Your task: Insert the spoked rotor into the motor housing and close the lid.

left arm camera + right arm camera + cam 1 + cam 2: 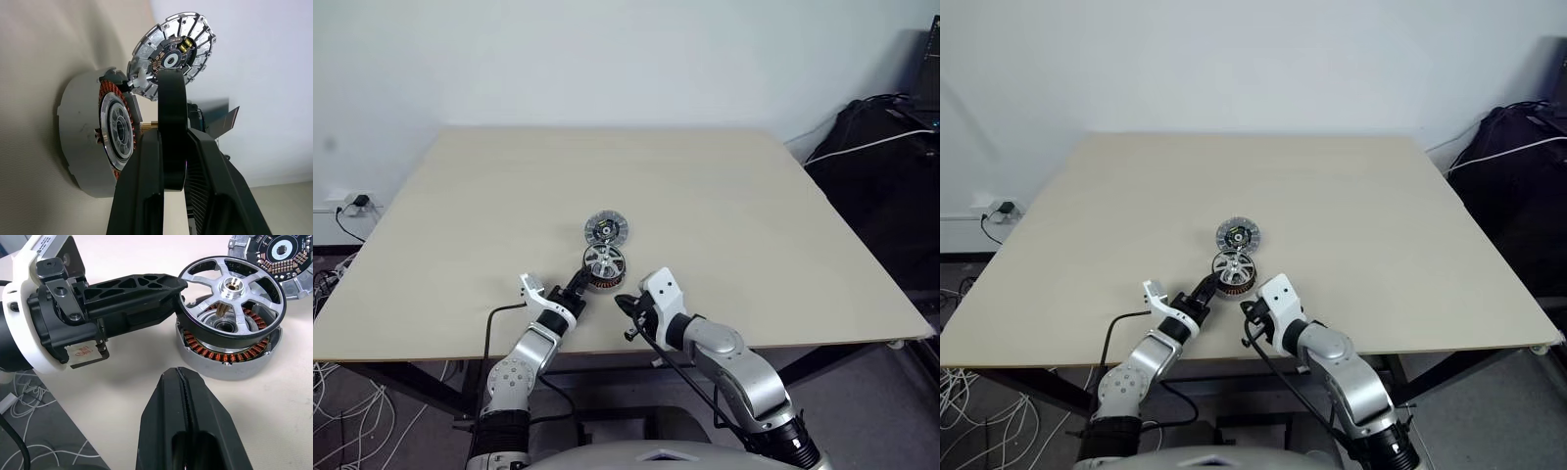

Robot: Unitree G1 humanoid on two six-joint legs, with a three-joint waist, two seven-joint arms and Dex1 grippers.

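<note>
The spoked rotor (232, 298), a dark rim with silver spokes, hangs tilted just over the motor housing (222, 357), whose copper windings show beneath it. My left gripper (177, 284) is shut on the rotor's rim on the side nearest me, and in the left wrist view its fingers (146, 161) clamp the dark rim (171, 98) edge-on beside the housing (78, 127). The ribbed silver lid (607, 228) stands tilted on the table just beyond the housing (606, 282). My right gripper (626, 304) is shut and empty, hovering near the table's front edge, a little right of the housing.
The pale wooden table (754, 196) stretches wide on every side of the parts. A black bag (881, 166) with a white cable sits off the table's right side. Cables and a wall socket (352, 203) lie off to the left.
</note>
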